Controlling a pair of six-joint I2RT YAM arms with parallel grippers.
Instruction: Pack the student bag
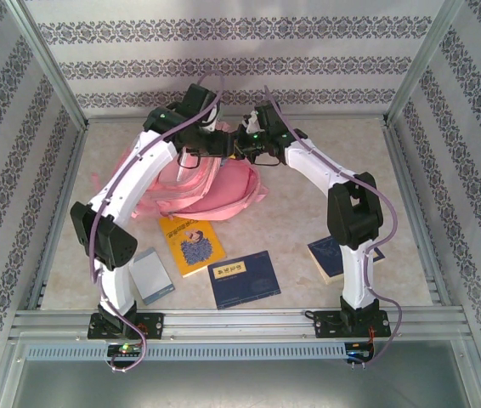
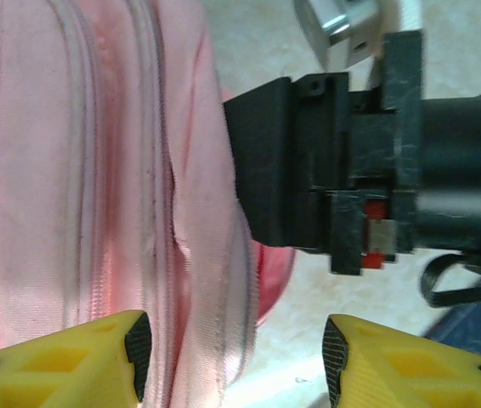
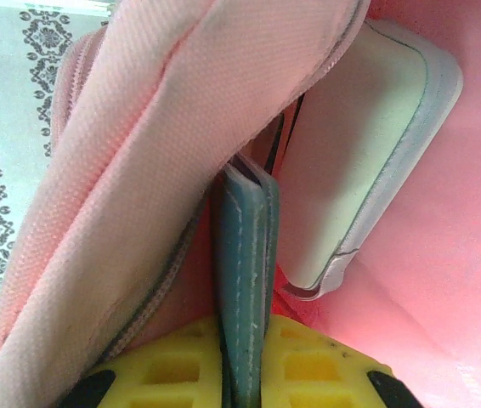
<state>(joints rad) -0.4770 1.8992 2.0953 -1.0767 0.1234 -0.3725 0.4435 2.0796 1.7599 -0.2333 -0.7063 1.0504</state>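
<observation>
"At the far middle of the table, how does the student bag [image 1: 215, 183] lie?" the reviewer asks.

"Slumped flat, with both arms reaching over it. The right gripper [image 3: 245, 353] is pinching a thin grey-blue folder [image 3: 245, 246]. The folder's leading edge is just inside the pink lip, beside a grey-trimmed pale case."

"And the left gripper [image 2: 236, 348]?"

"Spread wide beside the bag's zip seams. Fabric lies against one pad, but nothing is pinched."

"Recommendation?"

"The opening looks slack and sags onto the folder. The left gripper should take the upper lip and lift it. The right can then push straight along the folder's plane, releasing only once it is past the zip. A yellow book [image 1: 191, 244] and a dark blue book [image 1: 243, 279] lie nearer the bases, unpacked."
</observation>
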